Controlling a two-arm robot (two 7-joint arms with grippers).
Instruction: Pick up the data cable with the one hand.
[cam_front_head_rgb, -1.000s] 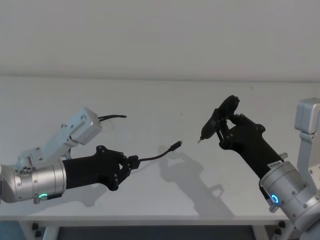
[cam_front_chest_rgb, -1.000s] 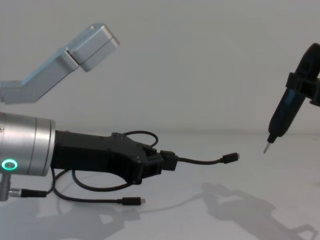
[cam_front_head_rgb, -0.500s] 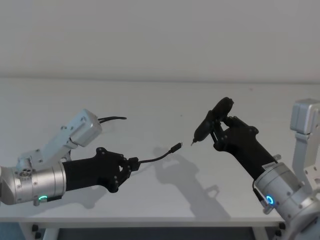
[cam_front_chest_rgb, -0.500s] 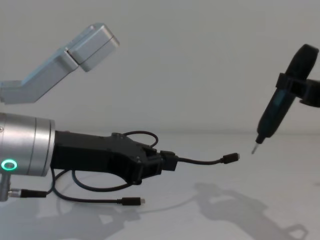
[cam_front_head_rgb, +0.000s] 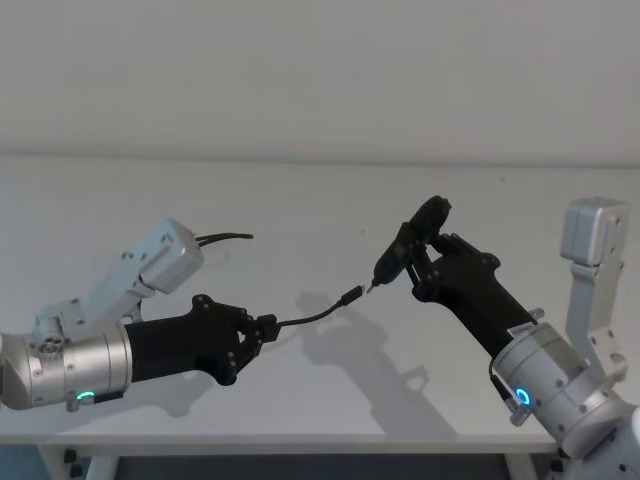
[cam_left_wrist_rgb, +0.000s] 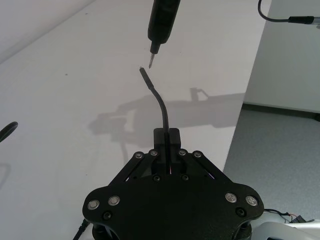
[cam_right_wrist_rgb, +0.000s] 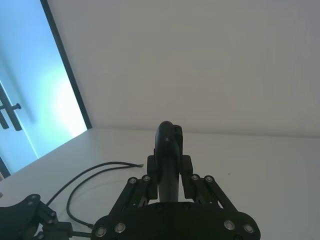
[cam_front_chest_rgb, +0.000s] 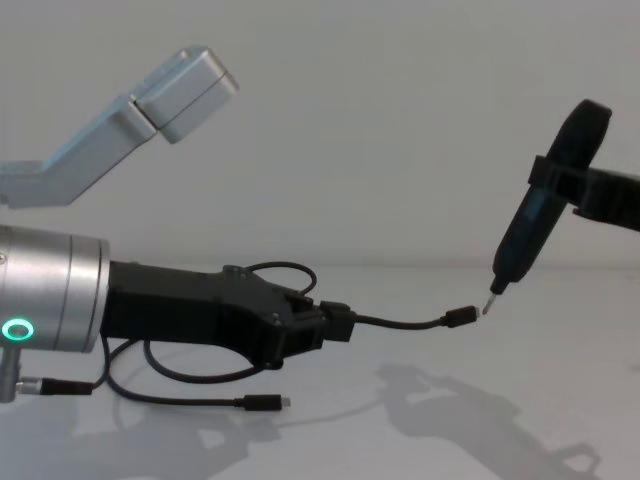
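My left gripper (cam_front_head_rgb: 265, 325) is shut on the data cable (cam_front_head_rgb: 315, 314), a thin black cord. Its short free end curves up to the right and ends in a small plug (cam_front_head_rgb: 350, 294) held in the air. The rest of the data cable (cam_front_chest_rgb: 190, 377) hangs looped above the white table (cam_front_head_rgb: 300, 200) behind the left gripper (cam_front_chest_rgb: 335, 322), with its other plug (cam_front_chest_rgb: 265, 402) hanging in the air below the gripper. My right gripper (cam_front_head_rgb: 428, 264) is shut on a slim black pointed tool (cam_front_head_rgb: 405, 247). The tool (cam_front_chest_rgb: 528, 235) has its metal tip almost touching the plug (cam_front_chest_rgb: 460, 317); the tool (cam_left_wrist_rgb: 164, 15) points at the cable (cam_left_wrist_rgb: 161, 107).
The left arm's grey link (cam_front_head_rgb: 160, 255) rises behind the left gripper, and the right arm's grey link (cam_front_head_rgb: 592, 240) stands at the far right. The table's front edge (cam_front_head_rgb: 300, 440) runs below both arms. Cable loops (cam_right_wrist_rgb: 95, 172) hang above the table's left part.
The right arm has carried the pointed tool leftward and down until its tip is next to the cable's raised plug. The left gripper and cable have stayed still.
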